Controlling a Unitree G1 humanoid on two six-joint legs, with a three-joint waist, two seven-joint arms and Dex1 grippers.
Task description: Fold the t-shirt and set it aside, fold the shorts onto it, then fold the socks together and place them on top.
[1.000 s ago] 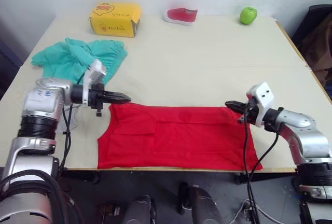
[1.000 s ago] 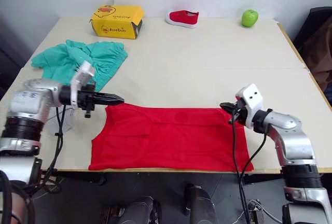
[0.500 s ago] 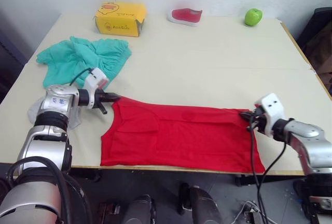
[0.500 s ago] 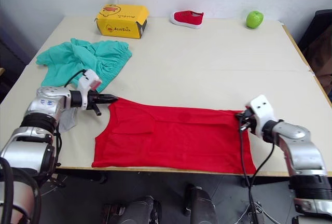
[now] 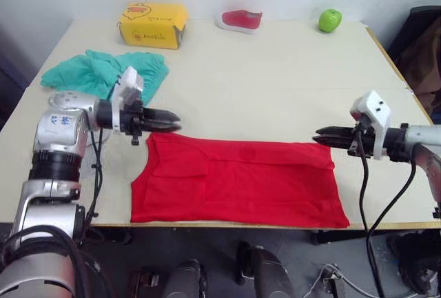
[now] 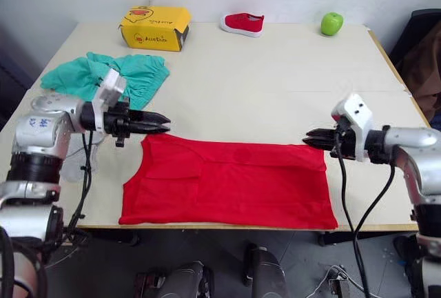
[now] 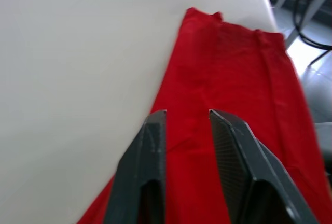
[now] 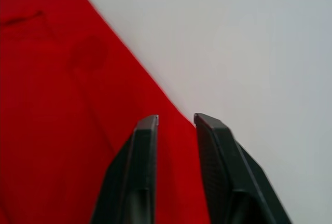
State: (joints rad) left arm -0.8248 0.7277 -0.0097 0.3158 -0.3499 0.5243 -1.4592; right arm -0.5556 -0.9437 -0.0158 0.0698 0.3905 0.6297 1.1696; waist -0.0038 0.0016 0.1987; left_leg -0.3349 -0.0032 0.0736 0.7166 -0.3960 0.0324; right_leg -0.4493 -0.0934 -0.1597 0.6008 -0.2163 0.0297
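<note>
The red t-shirt (image 5: pixel 238 181) lies flat along the table's front edge, folded into a long strip. My left gripper (image 5: pixel 176 120) hovers just past its far left corner, open, with nothing between its fingers (image 7: pixel 150 146). At the far right corner my right gripper (image 5: pixel 320 134) is open too, and the cloth (image 8: pixel 62 105) lies below its tips. The teal shorts (image 5: pixel 89 76) sit crumpled at the back left. The light grey socks (image 6: pixel 74 165) lie under my left forearm, partly hidden.
A yellow box (image 5: pixel 152 25), a red-and-white shoe (image 5: pixel 240 19) and a green apple (image 5: pixel 330 19) line the far edge of the table. A dark chair (image 5: pixel 422 39) stands off the right side. The t-shirt's near hem lies close to the front table edge (image 5: pixel 238 226).
Half a second ago both grippers were low at the t-shirt's far corners, pulling it taut. Now they have let go and risen, and the left one has moved right.
</note>
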